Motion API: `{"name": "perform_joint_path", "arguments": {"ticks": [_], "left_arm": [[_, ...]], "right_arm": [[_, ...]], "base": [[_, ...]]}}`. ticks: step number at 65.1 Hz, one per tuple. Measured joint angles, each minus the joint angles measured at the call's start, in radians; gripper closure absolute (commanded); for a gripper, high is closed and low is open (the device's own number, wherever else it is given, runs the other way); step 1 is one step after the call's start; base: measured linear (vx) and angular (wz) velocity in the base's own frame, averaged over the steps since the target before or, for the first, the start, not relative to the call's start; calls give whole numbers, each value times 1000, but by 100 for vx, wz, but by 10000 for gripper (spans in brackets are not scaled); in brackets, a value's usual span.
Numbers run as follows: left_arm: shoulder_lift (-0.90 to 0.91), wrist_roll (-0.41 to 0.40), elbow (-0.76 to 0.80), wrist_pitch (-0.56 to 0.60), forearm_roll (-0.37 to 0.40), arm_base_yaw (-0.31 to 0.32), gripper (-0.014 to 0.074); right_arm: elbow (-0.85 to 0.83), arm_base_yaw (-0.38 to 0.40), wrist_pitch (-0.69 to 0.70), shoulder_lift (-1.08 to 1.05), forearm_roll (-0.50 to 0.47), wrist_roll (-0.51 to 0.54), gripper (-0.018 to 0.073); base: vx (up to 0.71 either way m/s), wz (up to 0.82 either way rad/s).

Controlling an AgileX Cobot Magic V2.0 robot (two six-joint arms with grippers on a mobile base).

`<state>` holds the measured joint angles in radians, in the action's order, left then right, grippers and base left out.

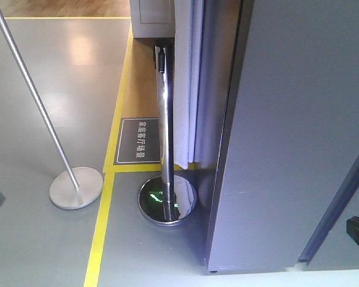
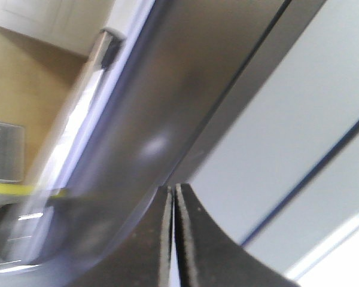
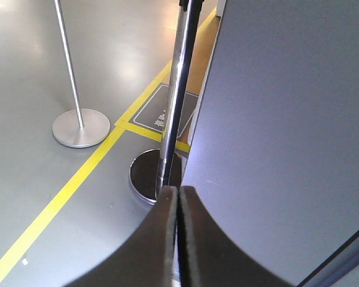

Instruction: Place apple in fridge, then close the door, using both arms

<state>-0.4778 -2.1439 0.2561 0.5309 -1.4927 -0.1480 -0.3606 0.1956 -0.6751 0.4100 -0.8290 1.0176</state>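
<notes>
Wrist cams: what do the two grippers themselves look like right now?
Both look alike: the left gripper and right gripper each show two black, matte jaws with curved outer edges that widen toward the camera, tapering to narrow tips. No cables, labels or markings show on them in either wrist view.

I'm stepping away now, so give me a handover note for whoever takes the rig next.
Left end effector: shut, empty, close to the fridge.
Right end effector: shut, empty, also at the fridge's grey outside.
Apple: not visible in any view; fridge interior hidden.
Door: no white lining or bins showing, so it looks closed or nearly so; not certain.
Left: confirm the apple is inside and the door is fully shut.
</notes>
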Motion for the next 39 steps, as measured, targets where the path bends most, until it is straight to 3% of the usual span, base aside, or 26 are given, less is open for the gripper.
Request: {"name": "perform_joint_path", "arguments": {"ticks": [8, 16, 27, 32, 35, 39], "left_arm": [[0, 0, 0, -11, 242, 0, 603], [0, 0, -1, -35, 434, 0, 603], [0, 15, -1, -43, 581, 0, 603], [0, 127, -2, -76, 639, 0, 603], [0, 263, -6, -99, 679, 1, 603], [0, 507, -25, -112, 737, 9, 603]], "right_arm": [[0, 0, 0, 0, 0, 0, 562], [0, 0, 0, 0, 0, 0, 562], [0, 0, 0, 0, 0, 0, 562], [0, 0, 0, 0, 0, 0, 562], [0, 0, 0, 0, 0, 0, 562], [0, 0, 0, 0, 0, 0, 562]], "base": [[0, 0], [0, 0], [0, 0], [0, 0], [0, 0], [0, 0]]}}
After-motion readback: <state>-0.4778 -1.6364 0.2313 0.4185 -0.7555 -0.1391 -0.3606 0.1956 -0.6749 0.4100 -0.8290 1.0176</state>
